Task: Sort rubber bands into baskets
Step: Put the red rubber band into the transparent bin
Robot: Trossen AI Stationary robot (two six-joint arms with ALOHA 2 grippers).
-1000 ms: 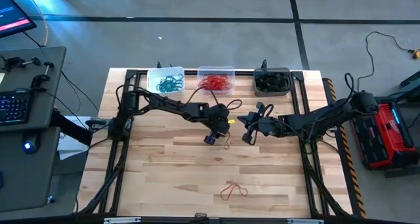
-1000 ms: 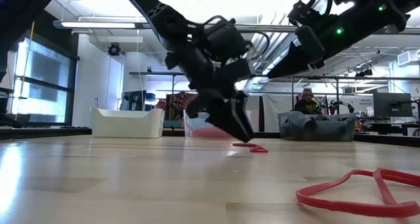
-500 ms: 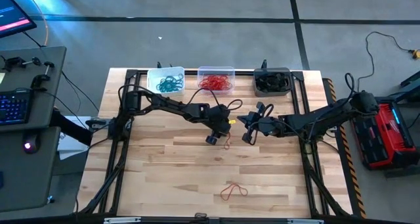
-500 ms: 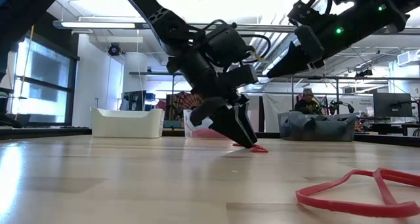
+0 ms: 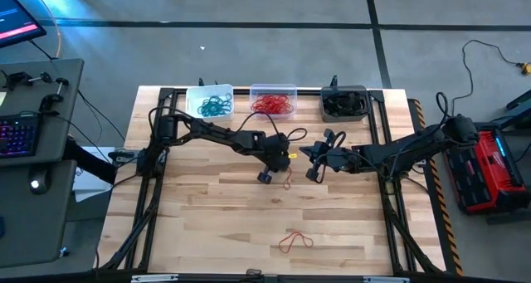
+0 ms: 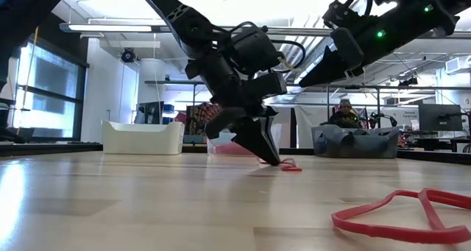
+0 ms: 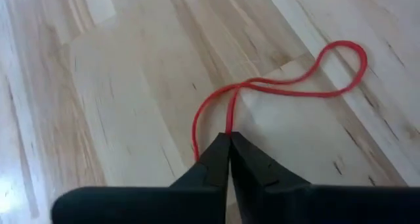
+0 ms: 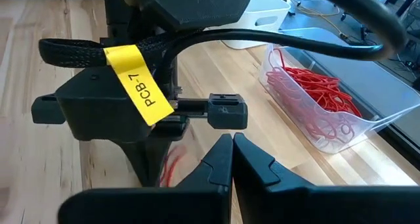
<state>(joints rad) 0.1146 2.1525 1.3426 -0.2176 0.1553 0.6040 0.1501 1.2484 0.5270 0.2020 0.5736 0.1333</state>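
High view: left gripper [image 5: 267, 178] sits low at mid-tabletop [image 5: 207, 217], tips at the near end of a red rubber band [image 5: 288, 182]. Right gripper [image 5: 314, 173] hangs just beside it, above the wood. A second red band [image 5: 294, 241] lies well apart toward the front edge. White basket [image 5: 209, 101] holds teal bands, clear basket [image 5: 273, 100] red ones, dark basket [image 5: 344, 103] dark ones, all along the far edge.

Low view: left jaws touch the tabletop at the red band; right arm is overhead.

Left wrist view: jaws pressed together, pinching one end of the band [image 7: 275, 89]; its long axis runs diagonally to the upper right.

Right wrist view: jaws pressed together, holding nothing; clear basket [image 8: 328, 112] lies ahead.

Judgement: left arm is nearer; reopening its jaws comes next.
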